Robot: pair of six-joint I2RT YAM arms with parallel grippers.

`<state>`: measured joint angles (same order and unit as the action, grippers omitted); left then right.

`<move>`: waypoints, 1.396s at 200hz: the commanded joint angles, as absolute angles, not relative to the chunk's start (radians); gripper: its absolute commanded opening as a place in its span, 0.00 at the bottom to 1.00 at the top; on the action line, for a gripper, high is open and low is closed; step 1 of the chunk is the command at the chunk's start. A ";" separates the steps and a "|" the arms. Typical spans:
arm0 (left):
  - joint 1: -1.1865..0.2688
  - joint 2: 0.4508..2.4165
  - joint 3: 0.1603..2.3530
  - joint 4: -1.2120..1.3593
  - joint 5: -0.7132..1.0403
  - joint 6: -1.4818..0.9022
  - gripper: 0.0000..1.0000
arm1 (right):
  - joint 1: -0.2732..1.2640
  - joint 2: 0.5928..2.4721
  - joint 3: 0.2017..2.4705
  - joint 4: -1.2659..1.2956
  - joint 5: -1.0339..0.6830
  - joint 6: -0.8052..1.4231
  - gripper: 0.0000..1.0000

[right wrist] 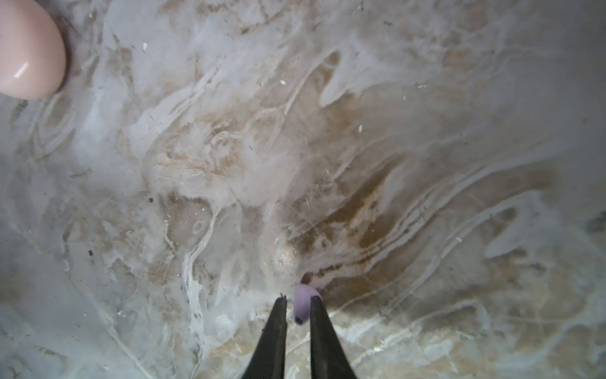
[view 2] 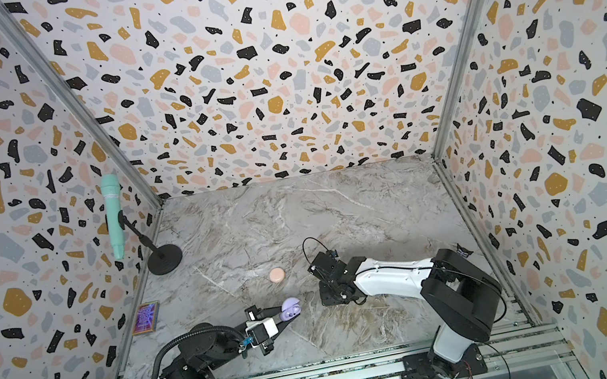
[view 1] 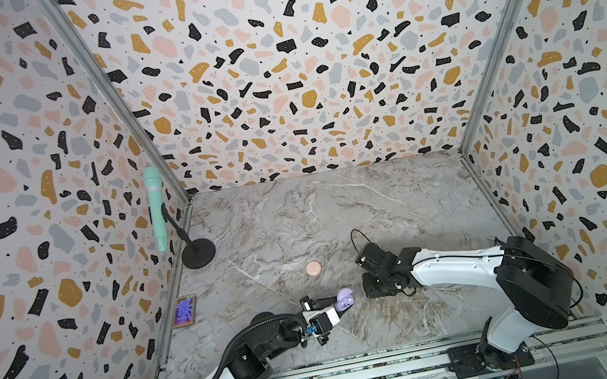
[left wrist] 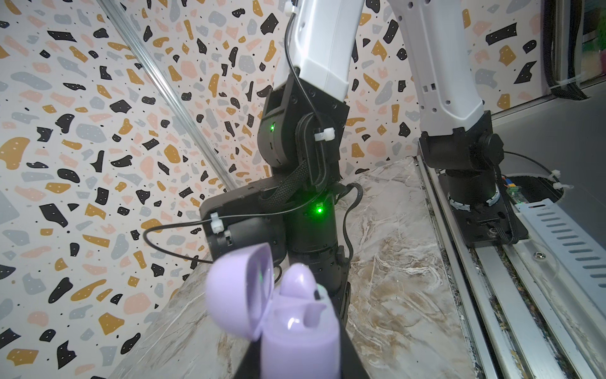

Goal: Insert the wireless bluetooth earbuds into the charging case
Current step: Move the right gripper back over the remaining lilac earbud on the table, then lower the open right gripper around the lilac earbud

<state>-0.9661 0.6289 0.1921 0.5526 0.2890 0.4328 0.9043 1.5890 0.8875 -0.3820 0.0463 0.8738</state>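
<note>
Marble tabletop (view 1: 339, 209), patterned walls on three sides. Left gripper (view 1: 335, 306) sat near the front edge, left of centre, its jaws clamped on the lavender charging case (view 1: 344, 300), which was held off the surface and tilted. The case's lid (left wrist: 239, 292) was hinged open in the left wrist view, and a seated lavender earbud (left wrist: 296, 282) rose from the case body. Right gripper (right wrist: 299, 298) pointed down at the marble, just right of the case in both top views; its tips were hidden there under the wrist. In the right wrist view its two dark fingers (right wrist: 278, 328) were drawn nearly together with a loose lavender earbud (right wrist: 303, 303) pinched between the tips. Could not tell whether that bud rested on the marble or was lifted. Pink charging case (view 1: 313, 268) lay shut on the table behind the lavender one, apart from both grippers. Mint microphone (view 1: 157, 208) on a black stand (view 1: 198, 254) stood at the back left corner. A small colourful card (view 1: 184, 311) lay at the left wall.
</note>
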 commanded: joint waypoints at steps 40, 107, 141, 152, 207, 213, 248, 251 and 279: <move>-0.974 0.630 0.209 0.582 0.297 0.447 0.00 | 0.916 1.610 0.925 -0.427 0.077 0.875 0.12; -0.977 0.631 0.210 0.575 0.295 0.453 0.00 | 0.936 1.634 0.946 -0.445 0.094 0.873 0.10; -0.979 0.631 0.210 0.572 0.294 0.454 0.00 | 0.956 1.647 0.965 -0.466 0.119 0.877 0.09; -0.979 0.633 0.210 0.572 0.294 0.455 0.00 | 0.963 1.652 0.971 -0.475 0.134 0.879 0.09; -0.982 0.631 0.210 0.568 0.293 0.459 0.00 | 0.972 1.664 0.976 -0.483 0.139 0.885 0.10; -0.980 0.632 0.210 0.568 0.293 0.459 0.00 | 0.974 1.665 0.975 -0.483 0.138 0.885 0.11; -0.982 0.633 0.212 0.567 0.292 0.459 0.00 | 0.978 1.672 0.974 -0.480 0.138 0.887 0.13; -0.983 0.633 0.211 0.568 0.293 0.460 0.00 | 0.980 1.671 0.974 -0.480 0.138 0.887 0.13; -0.982 0.633 0.211 0.566 0.292 0.462 0.00 | 0.982 1.680 0.974 -0.478 0.141 0.888 0.13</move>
<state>-0.9775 0.6353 0.1921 0.5312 0.2882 0.4534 0.9749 1.6619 0.9600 -0.4305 0.1287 0.8780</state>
